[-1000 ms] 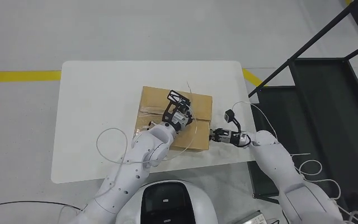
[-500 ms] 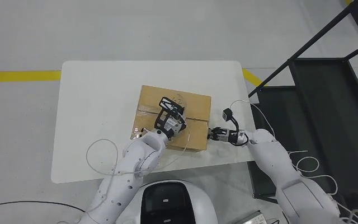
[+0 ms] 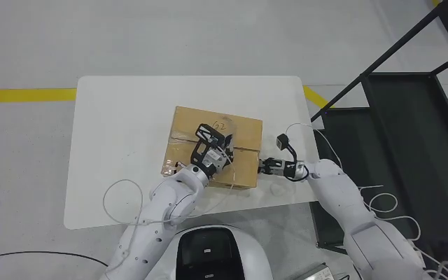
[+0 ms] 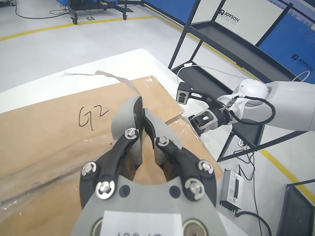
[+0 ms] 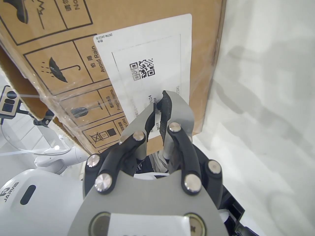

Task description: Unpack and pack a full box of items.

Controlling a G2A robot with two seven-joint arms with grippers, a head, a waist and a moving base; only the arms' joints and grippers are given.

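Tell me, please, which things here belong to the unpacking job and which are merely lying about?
Job: cardboard box; tape strip pinched in the left pincer; right pincer at the box's labelled side.
Lying about: black rack beside the table; power brick by the rack; yellow floor line.

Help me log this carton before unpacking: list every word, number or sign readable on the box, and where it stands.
"G2": handwritten on the box top.
"No Step": box side, beside a boot sign.
"Avoid Rain": side, beside an umbrella sign.
"Fragile items": side, beside a taped-over sign.
The label on that side: a QR code; its print is too small to read.
Chinese characters by the signs: "请勿踩踏" by the boot, "怕雨" by the umbrella; the rest too blurred.
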